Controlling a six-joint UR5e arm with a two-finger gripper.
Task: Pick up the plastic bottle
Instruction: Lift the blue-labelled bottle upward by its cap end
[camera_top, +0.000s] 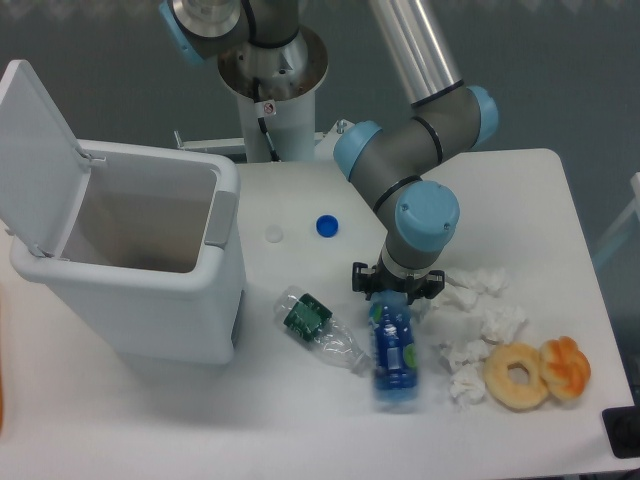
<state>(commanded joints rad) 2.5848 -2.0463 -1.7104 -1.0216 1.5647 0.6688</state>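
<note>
The plastic bottle is blue-tinted with a blue, green and white label. It lies lengthwise toward the table's front, and its lower end is blurred. My gripper is straight above its far end, seen from above. The black jaws close around the bottle's neck end, and the cap is hidden beneath them. The fingertips are mostly hidden by the wrist.
A crushed clear bottle with a dark green label lies just left of the blue bottle. An open white bin stands at left. A blue cap and a white cap lie behind. Crumpled tissues, a doughnut and a pastry are at right.
</note>
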